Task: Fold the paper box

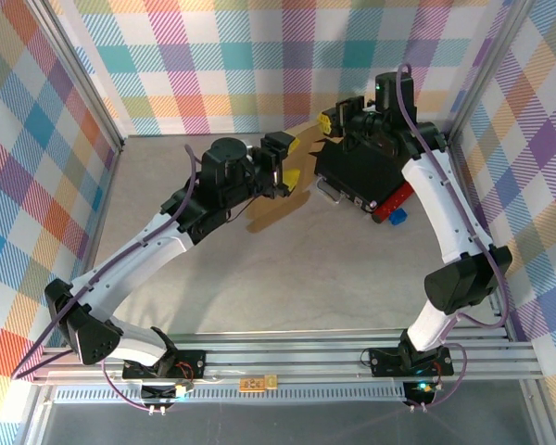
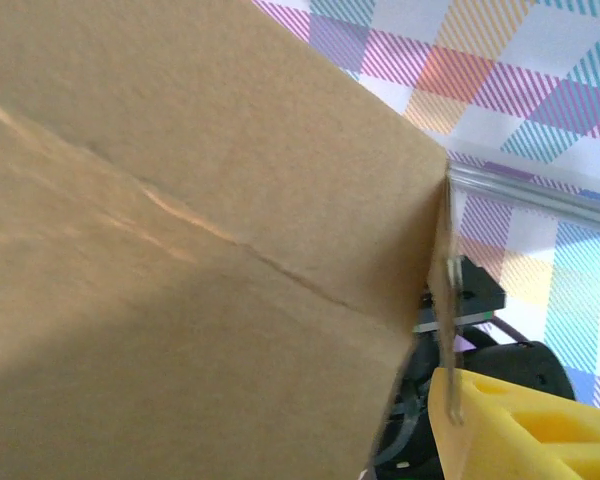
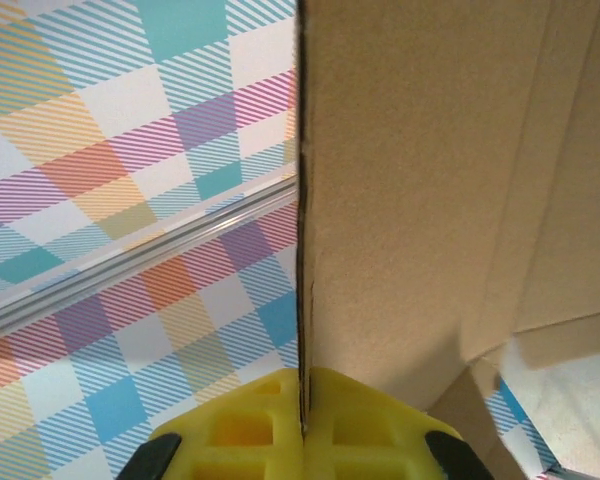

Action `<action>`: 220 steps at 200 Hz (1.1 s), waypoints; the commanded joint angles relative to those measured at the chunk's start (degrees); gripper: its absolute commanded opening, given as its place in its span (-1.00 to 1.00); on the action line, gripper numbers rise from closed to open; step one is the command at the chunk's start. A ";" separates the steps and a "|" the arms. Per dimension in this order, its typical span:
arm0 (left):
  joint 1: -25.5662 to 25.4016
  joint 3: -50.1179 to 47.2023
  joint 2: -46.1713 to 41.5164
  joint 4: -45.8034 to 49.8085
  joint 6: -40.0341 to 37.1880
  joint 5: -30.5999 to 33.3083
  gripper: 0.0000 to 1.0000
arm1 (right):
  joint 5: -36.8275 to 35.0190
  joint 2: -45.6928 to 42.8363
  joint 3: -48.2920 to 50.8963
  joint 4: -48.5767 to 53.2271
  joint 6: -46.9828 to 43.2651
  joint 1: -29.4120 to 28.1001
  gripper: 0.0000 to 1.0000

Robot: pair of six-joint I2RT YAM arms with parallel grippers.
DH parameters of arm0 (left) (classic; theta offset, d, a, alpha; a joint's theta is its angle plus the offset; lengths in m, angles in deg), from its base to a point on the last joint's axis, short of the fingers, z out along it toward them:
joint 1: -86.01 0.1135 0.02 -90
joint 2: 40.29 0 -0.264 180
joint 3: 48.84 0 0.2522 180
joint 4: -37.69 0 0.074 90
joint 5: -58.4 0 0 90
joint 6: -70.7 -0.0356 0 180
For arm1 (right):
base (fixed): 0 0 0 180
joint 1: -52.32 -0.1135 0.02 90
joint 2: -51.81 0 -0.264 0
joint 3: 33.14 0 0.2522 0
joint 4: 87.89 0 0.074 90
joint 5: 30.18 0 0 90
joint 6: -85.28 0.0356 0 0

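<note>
Right arm bent over the black case (image 1: 357,171), right jaws clamped shut on the paper box (image 1: 271,213) (image 3: 410,200) (image 2: 180,250) edge. Box is held up in the air between the arms. Left arm stretched to it, left jaws part open.

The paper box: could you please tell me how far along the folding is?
Roughly midway at most, I'd judge. Done: a crease runs across the paper box. In hand: the right gripper is shut on one panel's edge, with the left gripper close against the cardboard. Left: no closed box shape shows yet.
</note>
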 commanded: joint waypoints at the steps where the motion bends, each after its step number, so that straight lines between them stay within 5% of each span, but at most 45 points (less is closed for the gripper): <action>1: 0.29 0.75 -0.79 -3.70 1.22 3.83 0.38 | 1.07 -2.40 1.65 -2.45 0.68 -0.24 -1.00; 37: 2.29 0.49 -2.50 -3.03 -2.13 5.16 0.34 | 2.05 -3.11 2.21 -0.23 -0.67 -0.02 -1.00; 121: 10.58 -1.78 -5.64 0.83 -7.63 -0.12 -0.11 | 6.01 -3.03 1.61 2.72 -3.44 0.34 -1.00; 176: 8.84 2.01 -1.50 -2.63 -7.37 -6.95 -0.17 | 2.48 -3.12 2.77 3.28 -7.40 0.36 -1.00; 220: 6.95 4.54 -2.81 2.34 -7.61 -6.18 -0.11 | -0.39 0.35 -0.85 3.53 -10.20 -0.53 -1.00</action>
